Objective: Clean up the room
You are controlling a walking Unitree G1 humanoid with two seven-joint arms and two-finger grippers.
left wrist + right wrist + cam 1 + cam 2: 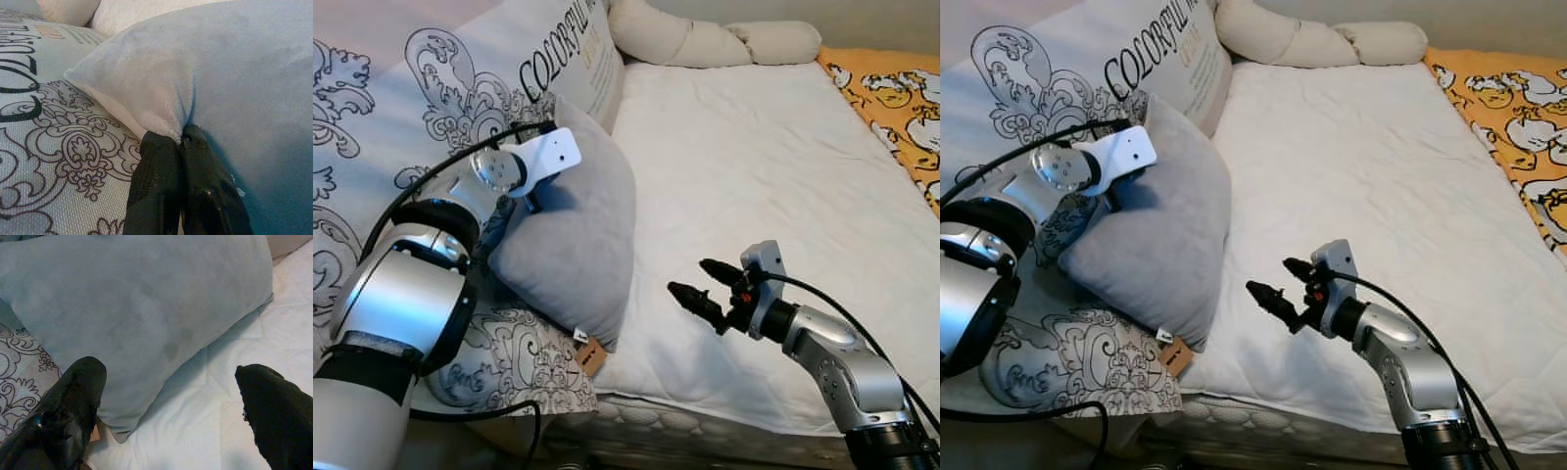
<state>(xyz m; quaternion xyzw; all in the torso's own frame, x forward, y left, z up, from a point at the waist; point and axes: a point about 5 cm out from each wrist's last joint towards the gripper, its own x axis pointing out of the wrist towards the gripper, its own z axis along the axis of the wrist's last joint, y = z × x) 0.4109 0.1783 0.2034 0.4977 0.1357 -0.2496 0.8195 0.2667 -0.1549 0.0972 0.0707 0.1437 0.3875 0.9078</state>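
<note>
Pinched shut in the left gripper [182, 142], the soft, light grey pillow [576, 235] is best held by its side edge, while the right gripper [705, 284] is spread open beside it.

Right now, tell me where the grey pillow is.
The grey pillow sits at the bed's left side, leaning on the large patterned pillow and overlapping the white mattress cover. The left end effector pinches its side edge.
</note>
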